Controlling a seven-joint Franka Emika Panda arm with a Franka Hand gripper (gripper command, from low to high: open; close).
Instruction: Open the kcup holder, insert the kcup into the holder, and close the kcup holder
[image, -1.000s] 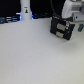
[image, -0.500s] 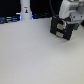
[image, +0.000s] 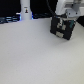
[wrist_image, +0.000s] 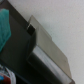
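since the earlier frames the white arm (image: 64, 8) had shifted slightly toward the exterior view's left above the black box, while the box itself had stayed where it was. the pincer (image: 63, 19) hung right at the top of the kcup holder (image: 62, 27), apparently touching or just above its upper edge, but whether it was released or clenched could not be told, because the blur hid its jaws in both views. the kcup holder sat on the pale bench (image: 35, 55) near the far edge, on the exterior view's right, its two stacked front panels with faint pale marks facing the camera. in the wrist view a dark slab of the holder (wrist_image: 20, 47) filled much of the picture, with a lighter grey ledge running along it and a teal patch (wrist_image: 5, 27) at one corner whose nature could not be told. the kcup could not be made out in either view. a white post with a blue glow at its base (image: 25, 11) stood at the back, toward the exterior view's left, well apart from the holder.
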